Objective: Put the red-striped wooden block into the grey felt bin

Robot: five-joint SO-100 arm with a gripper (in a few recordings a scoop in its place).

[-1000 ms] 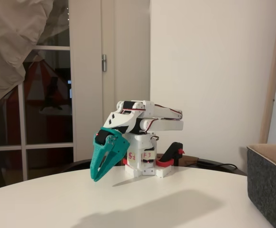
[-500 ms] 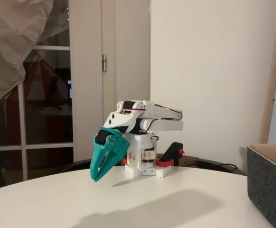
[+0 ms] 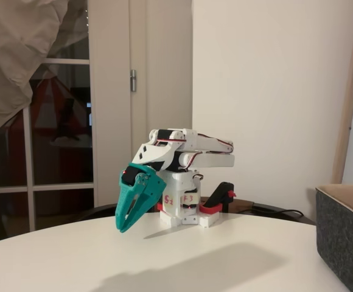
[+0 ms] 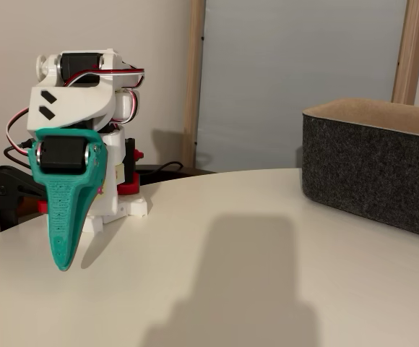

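— Was the grey felt bin whole?
— No, cut off at the right edge in both fixed views; coarse dark felt, tan lining.
— The gripper?
— Teal plastic, tapered, jaws clenched on nothing above the white table.

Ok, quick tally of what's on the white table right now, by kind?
Grey felt bin: 1
Folded robot arm with teal end effector: 1
Black clamps with red parts at the table's far edge: 2
Total: 4
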